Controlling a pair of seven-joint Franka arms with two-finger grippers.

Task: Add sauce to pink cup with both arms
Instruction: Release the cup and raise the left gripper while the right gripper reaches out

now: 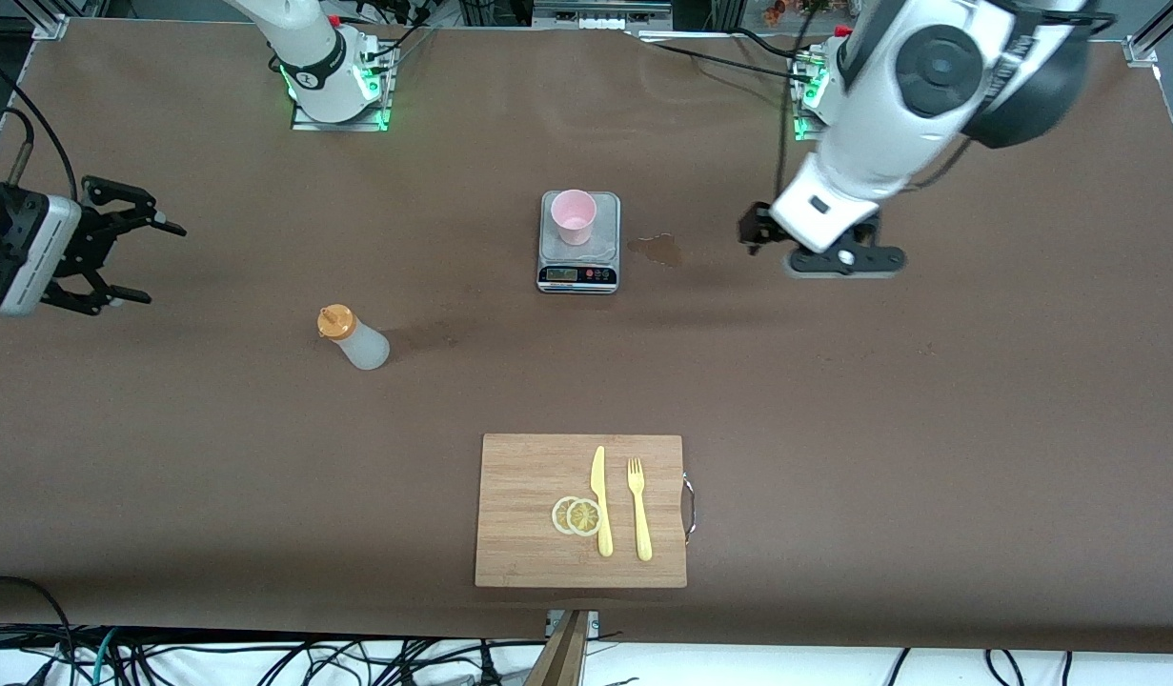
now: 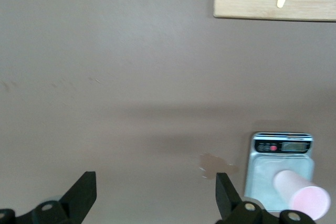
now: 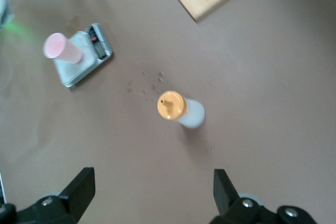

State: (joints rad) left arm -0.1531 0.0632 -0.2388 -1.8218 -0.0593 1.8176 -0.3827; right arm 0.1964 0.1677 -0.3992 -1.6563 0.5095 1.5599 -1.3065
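The brown table (image 1: 834,400) is filling nearly the whole front view, and the two arms are reaching in from its top edge. The left arm (image 1: 891,124) is taking up the upper right of the frame, and the left gripper (image 1: 839,257) is hanging high over bare tabletop right of centre, its fingers (image 2: 84,195) spread wide with nothing between them. The right arm (image 1: 310,52) is entering at the upper left, and the right gripper (image 1: 119,257) is hovering at the left edge of the frame over the table's end, jaws wide and holding nothing.

In the lower centre of the frame a wooden cutting board (image 1: 529,495) is lying flat, carrying a yellow knife (image 1: 600,500), a yellow fork (image 1: 638,510) just beside it, and two overlapping lemon slices (image 1: 576,515) touching the knife's blade.

In the upper centre a small digital scale (image 1: 578,272) is sitting with its display facing the front camera. The pink cup (image 1: 574,215) is standing upright on its platform. A dark stain (image 1: 659,250) is marking the cloth just beside the scale, toward the left arm's end.

The sauce (image 1: 352,337) is standing on the table left of centre, orange cap up, nearer the front camera than the scale and well apart from it. In the right wrist view it is showing mid-frame, between the open fingers' line of sight.
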